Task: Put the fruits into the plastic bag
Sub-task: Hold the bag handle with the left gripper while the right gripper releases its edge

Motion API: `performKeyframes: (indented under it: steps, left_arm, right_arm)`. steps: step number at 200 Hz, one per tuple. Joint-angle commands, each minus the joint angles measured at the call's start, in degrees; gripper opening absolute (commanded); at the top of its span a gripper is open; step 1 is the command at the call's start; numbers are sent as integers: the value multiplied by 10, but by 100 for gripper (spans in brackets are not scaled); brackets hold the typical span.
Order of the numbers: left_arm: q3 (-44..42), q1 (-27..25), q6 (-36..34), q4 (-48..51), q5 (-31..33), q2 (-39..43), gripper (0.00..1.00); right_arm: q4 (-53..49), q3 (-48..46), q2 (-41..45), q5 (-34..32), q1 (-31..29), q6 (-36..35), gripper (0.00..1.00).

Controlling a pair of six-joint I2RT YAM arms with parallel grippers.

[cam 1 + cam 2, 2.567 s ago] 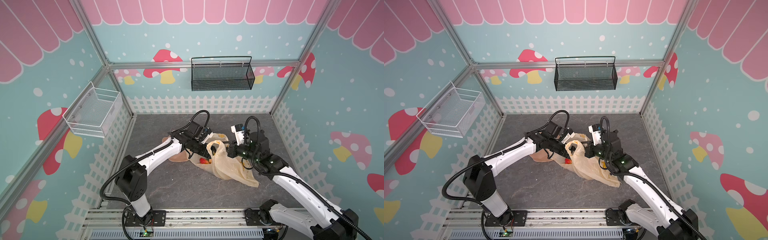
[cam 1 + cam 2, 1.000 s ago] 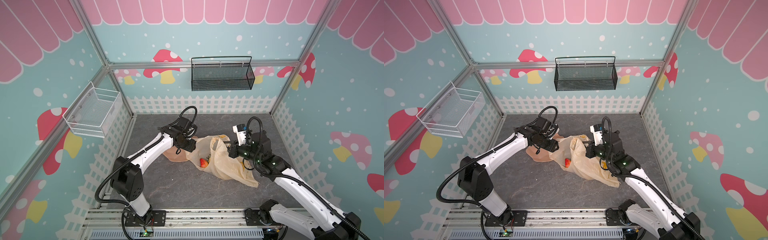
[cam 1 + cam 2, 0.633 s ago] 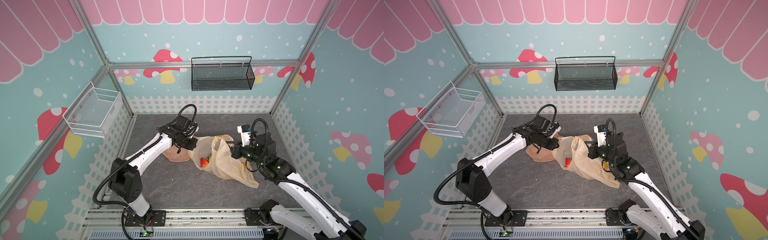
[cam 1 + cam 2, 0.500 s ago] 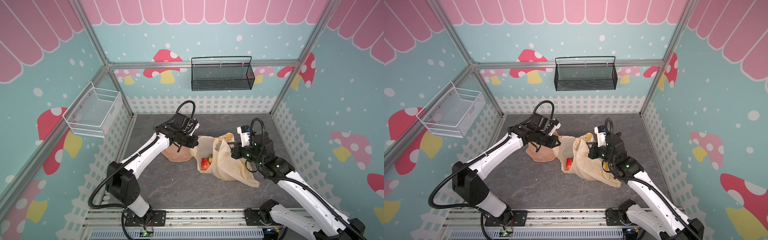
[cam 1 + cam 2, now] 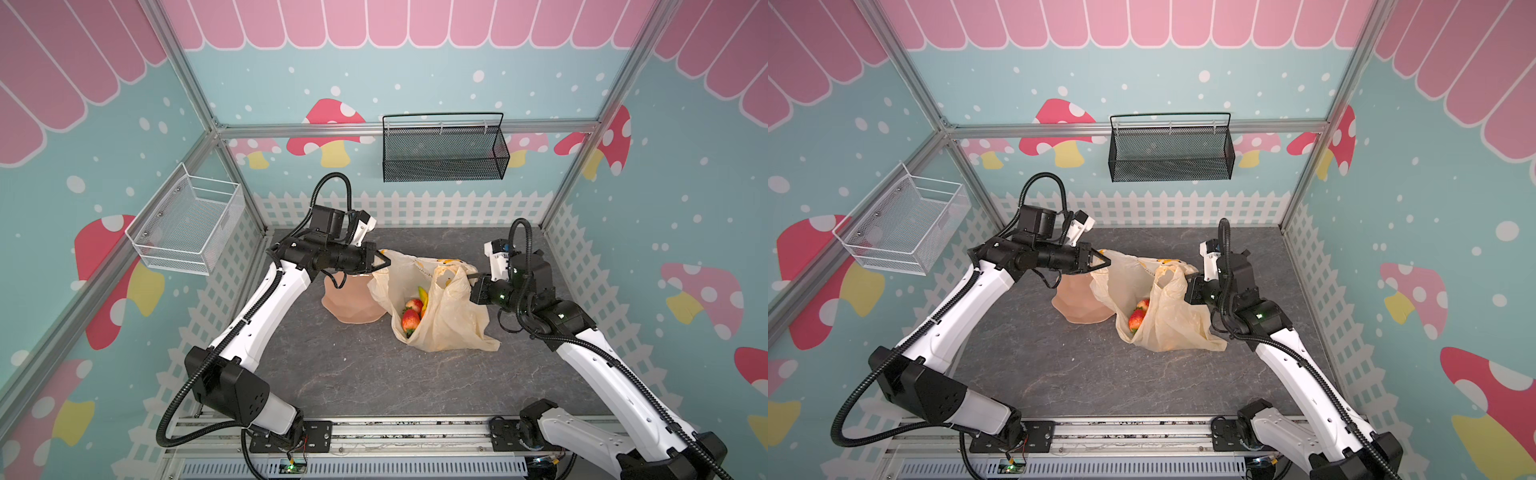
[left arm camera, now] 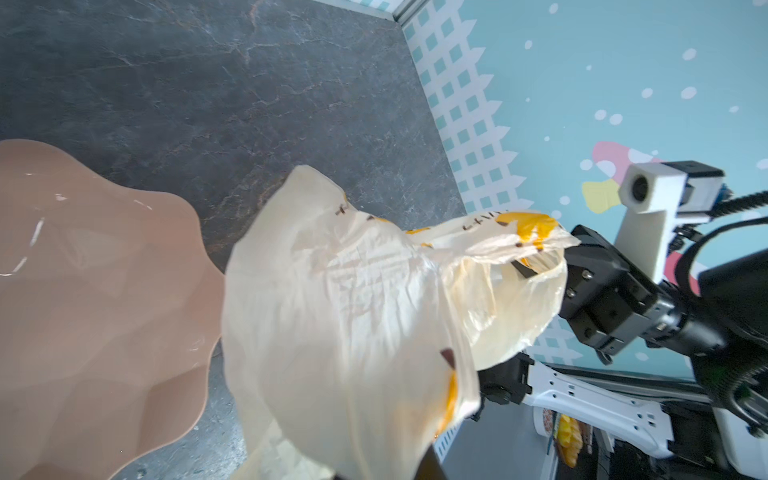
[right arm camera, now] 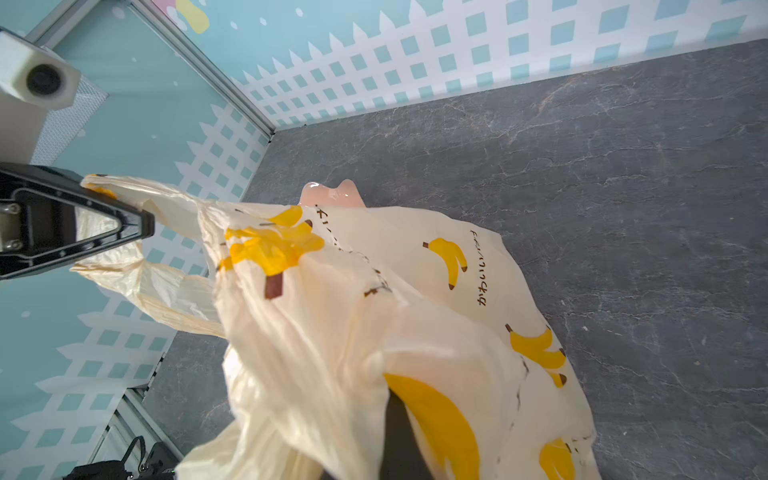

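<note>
The cream plastic bag (image 5: 453, 320) (image 5: 1177, 322) with banana prints hangs stretched between my two grippers, its bottom resting on the grey floor. My left gripper (image 5: 384, 262) (image 5: 1105, 262) is shut on one loop handle. My right gripper (image 5: 471, 276) (image 5: 1188, 277) is shut on the other handle. Inside the open mouth lie the fruits: two red strawberries (image 5: 410, 320) (image 5: 1136, 320) and a yellow banana (image 5: 423, 296). Bag film (image 6: 353, 311) (image 7: 374, 311) fills both wrist views and hides most of each gripper's own fingers.
An empty pink wavy-edged dish (image 5: 349, 301) (image 5: 1077, 305) (image 6: 83, 291) sits on the floor just left of the bag, below the left gripper. A black wire basket (image 5: 444, 149) hangs on the back wall, a white one (image 5: 187, 226) on the left wall.
My left gripper has closed on the bag's left handle and lifted it. The right gripper has kept hold of its handle, so the bag now stands open with the fruits showing.
</note>
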State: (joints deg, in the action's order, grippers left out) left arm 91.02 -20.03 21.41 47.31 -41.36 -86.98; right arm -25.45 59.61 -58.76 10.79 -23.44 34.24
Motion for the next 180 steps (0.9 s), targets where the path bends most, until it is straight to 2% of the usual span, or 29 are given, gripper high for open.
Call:
performKeyframes:
  steps: [1, 20, 37, 70, 102, 144, 165, 180]
  left_arm:
    - [14, 0, 45, -19, -46, 24, 0]
    - [6, 0, 75, -43, -66, 29, 0]
    - [-3, 0, 91, -53, -70, 31, 0]
    - [-19, 0, 103, -67, -65, 42, 0]
    - [-25, 0, 107, -69, -64, 42, 0]
    - [-33, 1, 105, -68, -57, 47, 0]
    - [-38, 1, 104, -68, -55, 47, 0]
    - [-41, 1, 102, -68, -53, 45, 0]
  right_arm:
    - [-15, 19, 2, -12, 11, -11, 11]
    - [-15, 31, 8, -6, 19, -18, 34]
    - [-15, 46, 13, 16, 19, -32, 49]
    - [-4, 70, 35, 77, 19, -56, 69]
    - [-28, 115, 26, 150, 19, -46, 72]
    - [-48, 130, 31, 244, 15, 77, 73]
    - [-27, 132, 49, 281, -21, 132, 73]
    - [-24, 142, 49, 284, -58, 160, 74]
